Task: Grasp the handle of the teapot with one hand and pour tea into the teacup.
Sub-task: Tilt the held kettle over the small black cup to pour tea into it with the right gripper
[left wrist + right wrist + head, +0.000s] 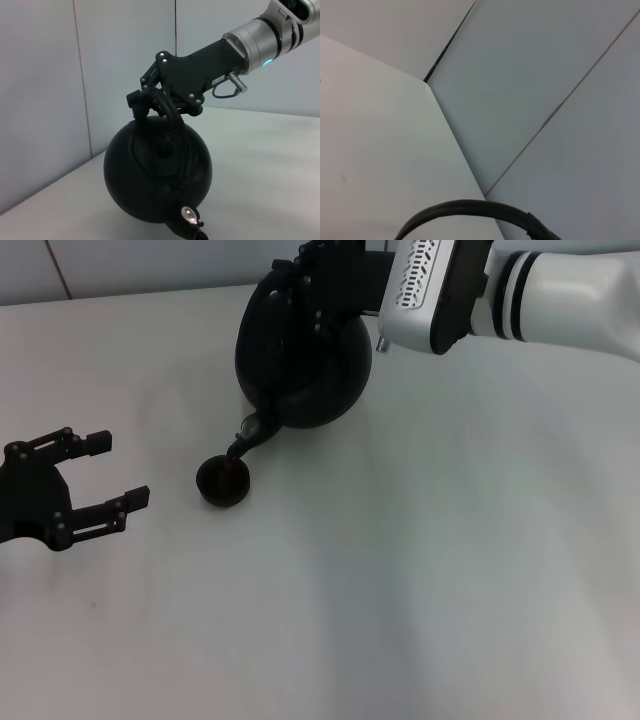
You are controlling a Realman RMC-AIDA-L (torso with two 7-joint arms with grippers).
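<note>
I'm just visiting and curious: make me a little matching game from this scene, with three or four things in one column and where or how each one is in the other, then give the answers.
Things:
1. teapot
2. teacup
3. left gripper
4. right gripper

States:
A. open, holding nothing, apart from the cup on the table's left
B. shut on the handle
C. lifted and tilted, spout down
D. standing on the table under the spout

Pairs: 1-C, 2-D, 3-A, 4-B
</note>
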